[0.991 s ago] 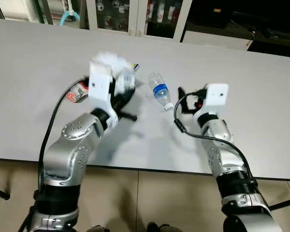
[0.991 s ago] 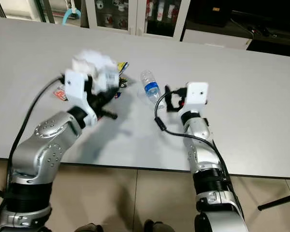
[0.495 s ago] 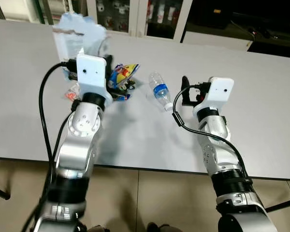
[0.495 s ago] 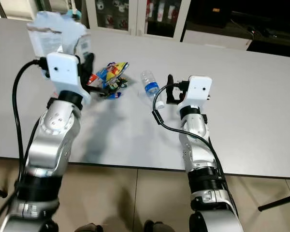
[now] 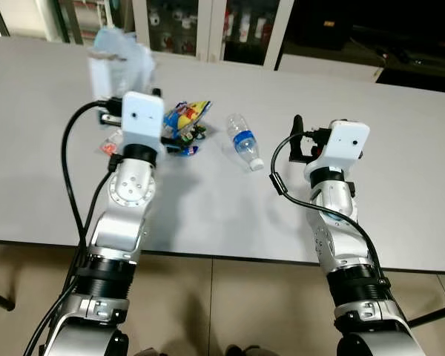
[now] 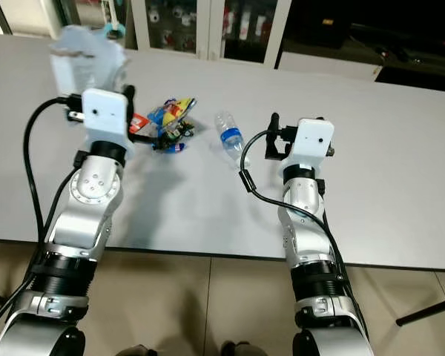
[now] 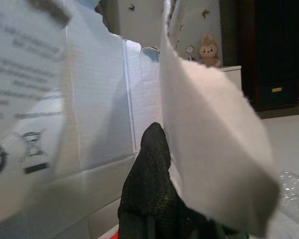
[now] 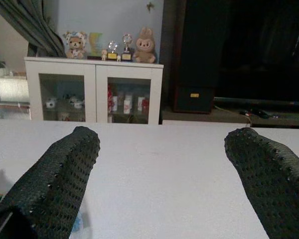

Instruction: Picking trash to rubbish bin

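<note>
My left gripper (image 5: 124, 93) is raised over the left part of the grey table (image 5: 400, 148), shut on a torn white cardboard box (image 5: 119, 63) with printed text. In the left wrist view one black finger (image 7: 149, 164) presses into the package (image 7: 209, 149). On the table lie colourful snack wrappers (image 5: 184, 119), a red wrapper (image 5: 110, 142) and a clear water bottle (image 5: 242, 139) with a blue label, on its side. My right gripper (image 8: 162, 164) hovers open just right of the bottle, with nothing between its fingers (image 5: 297, 127).
A white cabinet with glass doors (image 5: 208, 22) stands behind the table's far edge. The table's front edge (image 5: 230, 256) runs just ahead of my body, with tiled floor below. Bare tabletop stretches to the right of my right arm.
The left arm has lifted the white package a little higher and turned it. The right gripper has risen slightly and moved a little right of the bottle.
</note>
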Robot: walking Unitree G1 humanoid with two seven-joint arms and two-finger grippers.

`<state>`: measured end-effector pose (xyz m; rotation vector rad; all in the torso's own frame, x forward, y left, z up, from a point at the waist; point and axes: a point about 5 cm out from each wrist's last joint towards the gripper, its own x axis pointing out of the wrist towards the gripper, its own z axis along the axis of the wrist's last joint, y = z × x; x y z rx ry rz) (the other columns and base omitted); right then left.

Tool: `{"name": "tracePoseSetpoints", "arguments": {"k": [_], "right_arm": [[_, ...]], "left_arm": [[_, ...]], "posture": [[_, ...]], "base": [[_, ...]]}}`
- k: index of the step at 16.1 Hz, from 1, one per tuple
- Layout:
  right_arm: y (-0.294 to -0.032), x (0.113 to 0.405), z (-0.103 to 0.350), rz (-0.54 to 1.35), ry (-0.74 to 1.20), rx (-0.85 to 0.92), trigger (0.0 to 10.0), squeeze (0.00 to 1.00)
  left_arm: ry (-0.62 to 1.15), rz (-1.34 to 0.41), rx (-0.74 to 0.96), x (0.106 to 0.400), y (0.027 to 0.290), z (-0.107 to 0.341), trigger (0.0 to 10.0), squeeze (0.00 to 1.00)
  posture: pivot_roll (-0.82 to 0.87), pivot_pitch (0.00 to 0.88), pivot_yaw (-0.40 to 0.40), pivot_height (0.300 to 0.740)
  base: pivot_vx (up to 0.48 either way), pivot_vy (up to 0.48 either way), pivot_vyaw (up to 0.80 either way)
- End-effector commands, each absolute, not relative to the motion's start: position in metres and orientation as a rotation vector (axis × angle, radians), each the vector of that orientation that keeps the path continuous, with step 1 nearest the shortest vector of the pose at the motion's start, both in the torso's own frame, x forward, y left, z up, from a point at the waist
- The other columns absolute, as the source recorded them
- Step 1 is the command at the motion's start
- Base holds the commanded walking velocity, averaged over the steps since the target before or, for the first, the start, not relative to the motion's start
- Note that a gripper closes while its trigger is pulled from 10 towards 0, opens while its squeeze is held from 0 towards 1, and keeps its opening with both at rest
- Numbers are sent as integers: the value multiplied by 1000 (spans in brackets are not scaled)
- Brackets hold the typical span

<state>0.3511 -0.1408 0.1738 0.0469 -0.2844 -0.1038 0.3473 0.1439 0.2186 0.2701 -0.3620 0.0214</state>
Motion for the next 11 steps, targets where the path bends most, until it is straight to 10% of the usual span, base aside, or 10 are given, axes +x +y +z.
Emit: {"name": "tracePoseSetpoints", "arguments": {"k": [1, 11], "right_arm": [[-149, 352, 179, -137, -308, 33, 10000, 0], [-152, 355, 178, -154, -289, 38, 10000, 0]], "left_arm": [[-384, 37, 283, 350, 145, 224, 10000, 0], [-367, 84, 259, 354, 147, 210, 10000, 0]], "posture": [[-49, 0, -98, 740], [-58, 21, -103, 740]], "base": [[0, 0, 0], [0, 0, 0]]}}
